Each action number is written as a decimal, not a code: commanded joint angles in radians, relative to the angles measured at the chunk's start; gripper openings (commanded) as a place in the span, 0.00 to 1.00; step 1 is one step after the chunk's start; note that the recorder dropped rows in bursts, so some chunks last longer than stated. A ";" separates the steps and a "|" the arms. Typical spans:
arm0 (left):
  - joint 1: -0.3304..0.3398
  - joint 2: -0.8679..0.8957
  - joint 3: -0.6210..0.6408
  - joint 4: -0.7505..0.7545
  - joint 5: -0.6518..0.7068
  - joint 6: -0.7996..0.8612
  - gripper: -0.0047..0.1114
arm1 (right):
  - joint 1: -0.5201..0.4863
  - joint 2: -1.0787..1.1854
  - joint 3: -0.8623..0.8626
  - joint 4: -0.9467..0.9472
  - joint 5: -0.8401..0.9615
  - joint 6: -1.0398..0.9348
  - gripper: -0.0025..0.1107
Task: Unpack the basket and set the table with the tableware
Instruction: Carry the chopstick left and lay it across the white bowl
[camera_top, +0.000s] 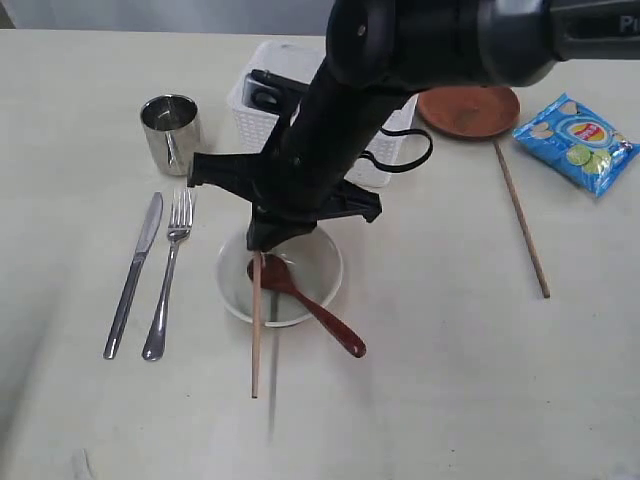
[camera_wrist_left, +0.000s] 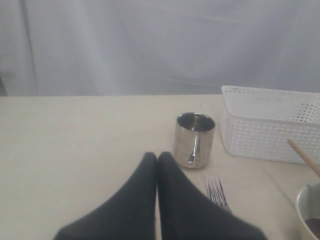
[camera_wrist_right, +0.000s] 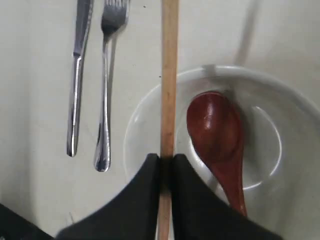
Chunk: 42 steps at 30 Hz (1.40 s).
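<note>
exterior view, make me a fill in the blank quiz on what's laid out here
The right gripper is shut on a wooden ____.
The spoon has its head inside the ____.
The knife lies beside the ____.
The blue chips bag lies nearest the brown ____.
Missing: chopstick, bowl, fork, plate.

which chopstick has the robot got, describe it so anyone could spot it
Find the white basket at the back of the table, then the cream bowl in front of it with the reddish spoon inside. The chopstick passes over that bowl beside the spoon, pinched in the right gripper; the other chopstick lies alone near the brown plate.
</note>
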 joint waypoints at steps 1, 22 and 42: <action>-0.001 -0.004 0.003 -0.007 -0.006 0.000 0.04 | -0.001 0.025 -0.007 -0.013 0.008 0.021 0.02; -0.001 -0.004 0.003 -0.007 -0.006 0.000 0.04 | -0.001 0.070 -0.007 -0.021 0.029 0.036 0.02; -0.001 -0.004 0.003 -0.007 -0.006 0.000 0.04 | -0.001 0.042 -0.007 -0.037 0.020 0.024 0.23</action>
